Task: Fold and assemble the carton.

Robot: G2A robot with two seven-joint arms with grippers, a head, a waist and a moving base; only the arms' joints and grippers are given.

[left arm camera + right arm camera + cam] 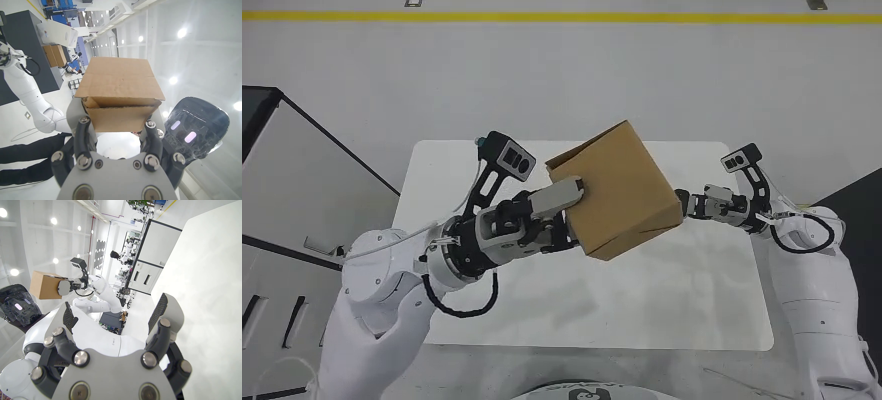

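Left end effector (116,111) clamps the carton (119,81), its lower finger hidden from above.

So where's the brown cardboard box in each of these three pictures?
Top view: carton mid-picture, raised over the white table.
Left wrist view: close up, clamped in the left gripper.
Right wrist view: farther off, held by that same gripper.
Shared landmark: the left gripper pressed on the carton's side.

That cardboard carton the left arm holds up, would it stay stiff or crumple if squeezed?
Probably light: the left tool alone holds the carton aloft. Likely to buckle if squeezed hard, since its end flaps sit loose.
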